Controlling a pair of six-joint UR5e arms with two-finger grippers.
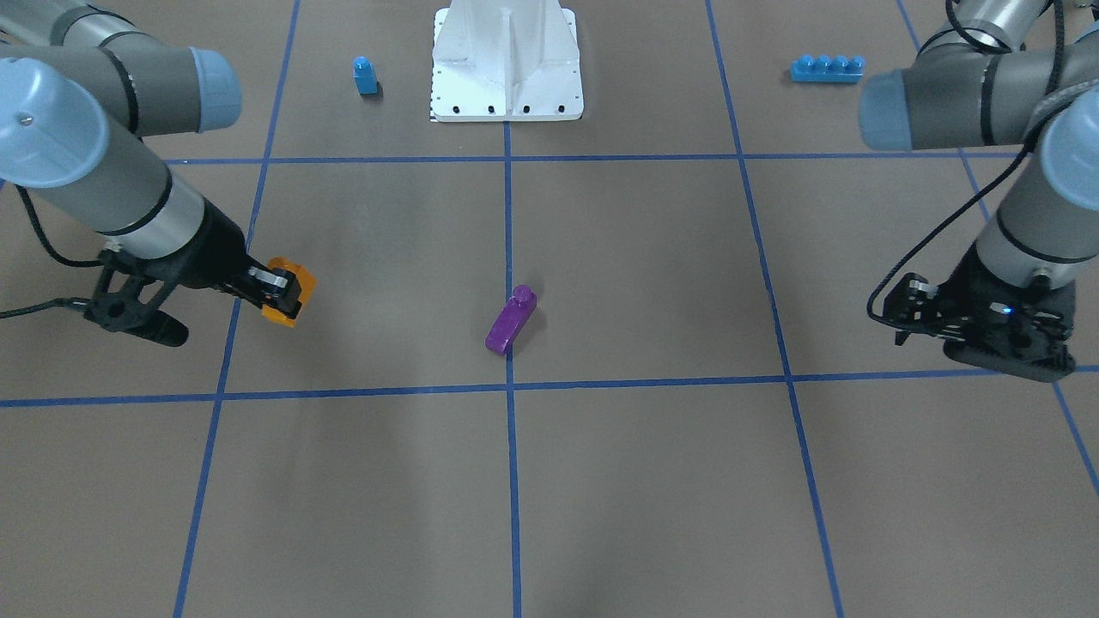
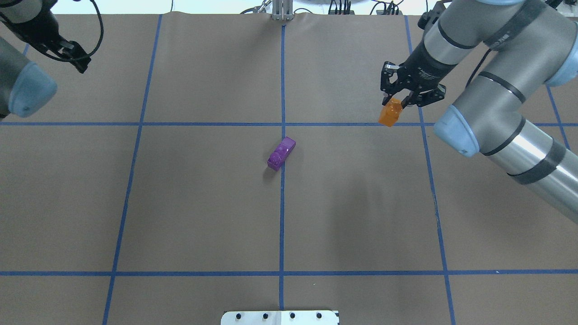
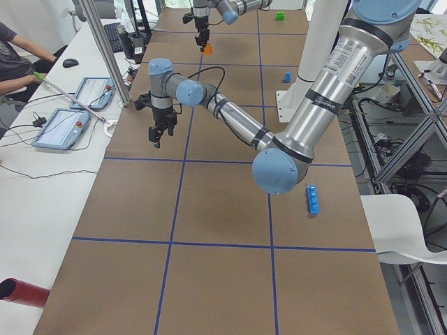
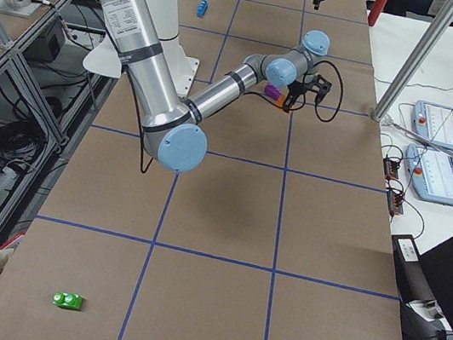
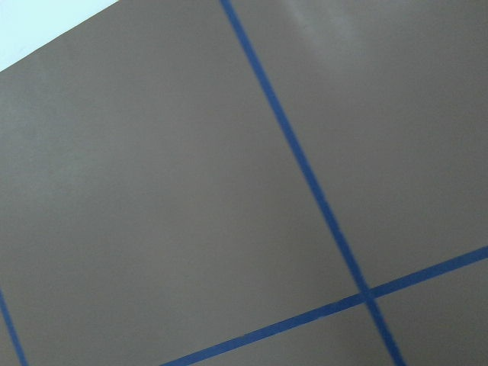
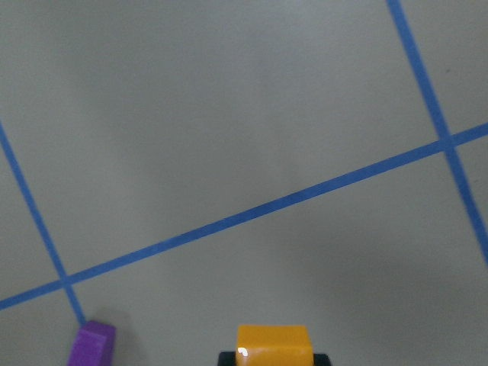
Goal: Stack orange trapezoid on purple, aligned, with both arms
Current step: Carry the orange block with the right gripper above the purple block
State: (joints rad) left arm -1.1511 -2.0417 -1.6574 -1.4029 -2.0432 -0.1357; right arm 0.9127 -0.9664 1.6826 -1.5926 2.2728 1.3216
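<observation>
The orange trapezoid point(image 2: 390, 112) is held between the fingers of my right gripper point(image 2: 397, 103), above the table and right of centre in the overhead view. It also shows in the front view point(image 1: 290, 293) and at the bottom edge of the right wrist view point(image 6: 273, 345). The purple block point(image 2: 281, 153) lies on the table at the centre line, stud toward the robot, apart from the orange one; it shows in the front view point(image 1: 512, 320) too. My left gripper point(image 1: 908, 314) hangs empty and open far out at the table's left side.
A small blue single-stud block point(image 1: 365, 75) and a long blue four-stud brick point(image 1: 827, 68) lie either side of the white robot base point(image 1: 506, 64). A green block point(image 4: 68, 300) lies far off. Blue tape lines grid the brown table.
</observation>
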